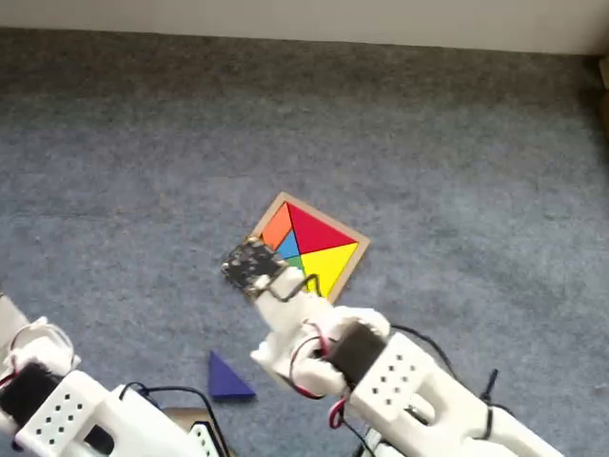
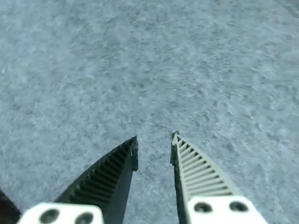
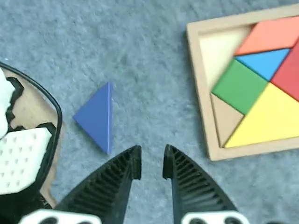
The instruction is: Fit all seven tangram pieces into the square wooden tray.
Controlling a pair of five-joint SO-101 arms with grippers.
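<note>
High view: my left arm (image 1: 67, 409) is folded at the near-left corner; my right arm (image 1: 400, 381) is stretched forward, wrist at the tray (image 3: 197, 88).
Left gripper (image 2: 155, 140): parted, empty, above bare carpet (image 1: 428, 143).
Blue triangle (image 3: 96, 116): flat on the carpet, between my arms, apart from the tray.
Handling, judged: light, stiff, thin; pinch across two straight edges, low.
Right gripper (image 3: 152, 154): narrowly parted, holding nothing, aimed between triangle and tray.
Tray contents: six pieces seated, one gap bare.

tray (image 1: 283, 200) mid-frame in the high view, pieces (image 1: 309, 243) inside it, loose triangle (image 1: 226, 378) on carpet (image 1: 457, 143) down-left of it
</note>
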